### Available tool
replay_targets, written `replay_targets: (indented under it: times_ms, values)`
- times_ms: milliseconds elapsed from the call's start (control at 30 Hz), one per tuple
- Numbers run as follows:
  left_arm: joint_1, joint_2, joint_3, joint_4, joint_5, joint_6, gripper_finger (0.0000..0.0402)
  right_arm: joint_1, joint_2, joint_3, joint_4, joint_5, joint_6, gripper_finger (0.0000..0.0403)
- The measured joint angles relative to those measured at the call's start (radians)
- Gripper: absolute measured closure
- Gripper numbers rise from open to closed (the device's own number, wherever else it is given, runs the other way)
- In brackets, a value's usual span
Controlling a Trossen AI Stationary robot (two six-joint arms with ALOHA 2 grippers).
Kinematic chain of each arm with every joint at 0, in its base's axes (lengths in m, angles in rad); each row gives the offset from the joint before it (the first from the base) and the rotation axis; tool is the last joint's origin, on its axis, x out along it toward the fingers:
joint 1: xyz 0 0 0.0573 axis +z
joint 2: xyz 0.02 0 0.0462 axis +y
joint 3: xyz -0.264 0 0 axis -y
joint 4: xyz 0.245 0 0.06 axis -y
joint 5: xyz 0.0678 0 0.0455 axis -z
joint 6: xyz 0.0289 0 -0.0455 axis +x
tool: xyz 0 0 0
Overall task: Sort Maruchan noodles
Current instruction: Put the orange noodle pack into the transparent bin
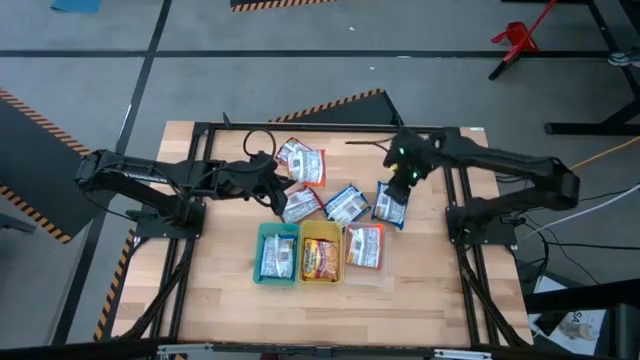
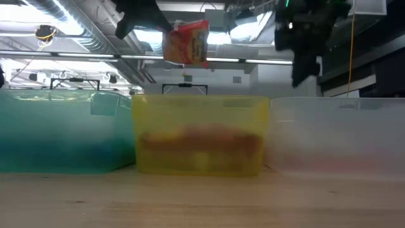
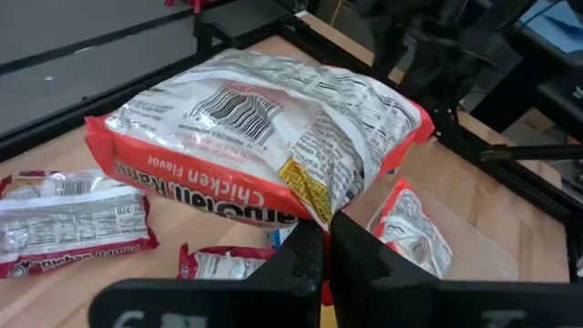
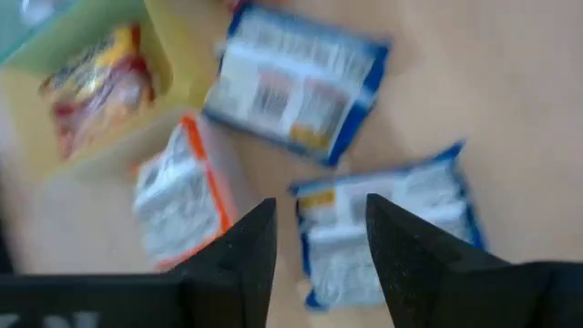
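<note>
Nearest the front edge of the bench [image 1: 330, 310] stand three trays in a row. The green tray [image 1: 277, 253] holds one whitish packet, the yellow tray [image 1: 320, 252] one dark red and yellow packet, and the clear tray [image 1: 365, 247] one orange-and-white packet. So, by my reading, one packet of each kind is sorted and most of the work is left.

Behind the trays, the left gripper [image 3: 321, 239] has its fingers closed on the edge of an orange-and-white packet [image 3: 260, 137], lifted clear of the bench. Its label reads "Chicken Flavor", with part of the brand name and a barcode showing. The clear tray looks like its likely home.

Two blue-and-white packets lie loose: one [image 1: 346, 205] just behind the yellow tray, another [image 1: 390, 204] beneath the right gripper [image 4: 314, 246], which hovers over it with fingers partly open and empty. Their print is too blurred to read.

Farther back, a red-edged packet [image 1: 301, 162] lies alone. At least one more dark red packet [image 3: 73, 221] shows near the left gripper.
</note>
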Motion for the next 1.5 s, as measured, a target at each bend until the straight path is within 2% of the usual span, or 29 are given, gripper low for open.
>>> replay_targets:
  times_ms: [133,267,333,533,733,933,1167,1500]
  values:
    - [0.0,0.0,0.0,0.0,0.001,0.0,0.0401,0.206,-0.037,-0.002,0.046,0.322,0.102,0.0303]
    - [0.0,0.0,0.0,-0.01,0.006,0.007,0.0401,0.356,-0.011,-0.003,0.094,0.556,0.192,0.0386]
    - [0.0,0.0,0.0,-0.014,0.006,0.029,0.0401,0.41,0.015,-0.003,0.127,0.62,0.222,0.0392]
    - [0.0,0.0,0.0,-0.047,-0.02,0.08,0.0401,0.547,0.104,-0.003,0.238,0.718,0.285,0.04]
    - [0.003,0.0,0.0,-0.066,-0.029,0.106,0.0401,0.632,0.166,-0.003,0.247,0.763,0.355,0.0401]
    - [0.003,0.0,-0.001,-0.072,-0.029,0.108,0.0401,0.679,0.259,-0.003,0.287,0.762,0.371,0.0402]
    - [0.003,0.0,-0.001,-0.072,-0.02,0.108,0.0401,0.676,0.367,-0.003,0.302,0.736,0.37,0.0403]
    - [0.002,0.0,-0.001,-0.072,-0.02,0.126,0.0401,0.676,0.439,-0.003,0.281,0.7,0.382,0.0403]
